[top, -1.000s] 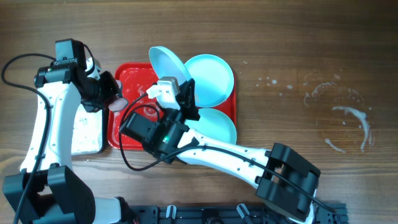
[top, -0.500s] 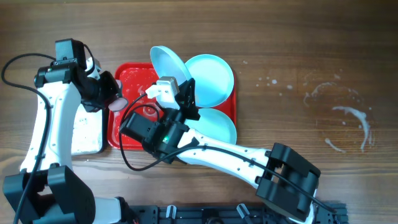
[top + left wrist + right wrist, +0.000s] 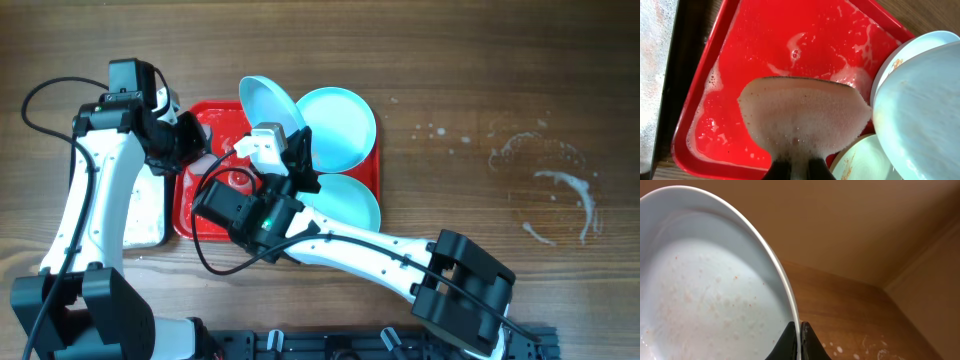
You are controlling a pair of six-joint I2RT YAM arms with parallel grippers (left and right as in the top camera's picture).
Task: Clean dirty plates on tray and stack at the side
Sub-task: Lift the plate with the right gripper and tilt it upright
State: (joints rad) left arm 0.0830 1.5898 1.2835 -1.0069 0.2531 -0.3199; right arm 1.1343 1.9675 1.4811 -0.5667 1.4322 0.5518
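Observation:
The red tray (image 3: 192, 218) holds soapy water; in the left wrist view (image 3: 765, 35) its floor is foamy. My right gripper (image 3: 293, 140) is shut on the rim of a pale blue plate (image 3: 268, 100) and holds it tilted on edge over the tray. The right wrist view shows the jaws (image 3: 800, 336) pinching that rim and faint orange specks on the plate (image 3: 705, 290). Two more plates lie on the tray's right side, one at the back (image 3: 340, 125) and one at the front (image 3: 358, 200). My left gripper (image 3: 188, 145) is shut on a foamy sponge (image 3: 805, 115) just left of the tilted plate (image 3: 920, 100).
A silvery metal tray (image 3: 143, 210) lies left of the red tray, under my left arm. A smeared plate (image 3: 865, 160) shows below the sponge in the left wrist view. White dried splashes (image 3: 560, 190) mark the wooden table at the right.
My left arm has moved right and a little back, bringing the sponge over the tray toward the tilted plate. The right arm and its plate have stayed still.

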